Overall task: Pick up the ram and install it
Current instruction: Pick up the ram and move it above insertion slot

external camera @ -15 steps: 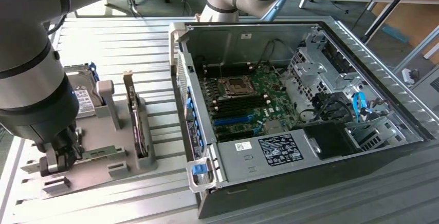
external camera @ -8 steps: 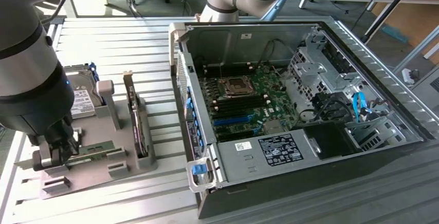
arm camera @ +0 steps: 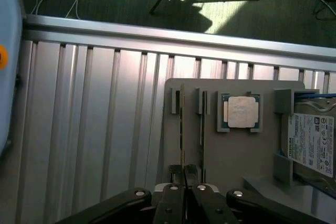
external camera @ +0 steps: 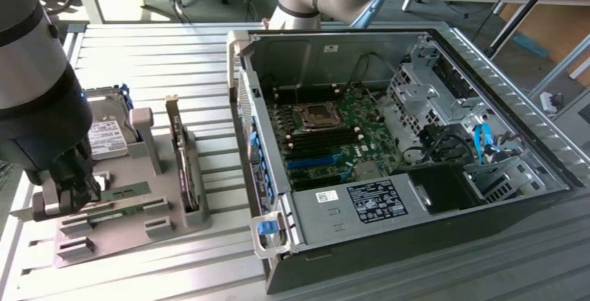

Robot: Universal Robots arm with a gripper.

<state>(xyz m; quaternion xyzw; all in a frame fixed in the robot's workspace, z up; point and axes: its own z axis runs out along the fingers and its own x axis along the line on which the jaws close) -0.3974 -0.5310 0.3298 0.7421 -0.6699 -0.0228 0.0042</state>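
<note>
The ram (arm camera: 182,129) is a thin green stick held on edge above the grey holder (arm camera: 236,150), out of its slot. My gripper (arm camera: 184,174) is shut on its near end, with one dark finger on each side. A second stick of the same kind (arm camera: 202,124) stands in the slot next to it, untouched. In the exterior view, my gripper (external camera: 79,194) is down at the holder (external camera: 184,221) on the exterior view's left, with one green stick held in it and the other in its slot in the holder. The open computer case (external camera: 387,142) with its motherboard (external camera: 336,135) is on the exterior view's right.
The holder also carries a silver-topped processor (arm camera: 241,113), a hard drive (arm camera: 312,142) and an upright expansion card (external camera: 182,170). Everything rests on a ribbed metal table (arm camera: 94,129). The table's rail (arm camera: 157,30) borders the floor beyond. The case wall (external camera: 247,149) rises between holder and motherboard.
</note>
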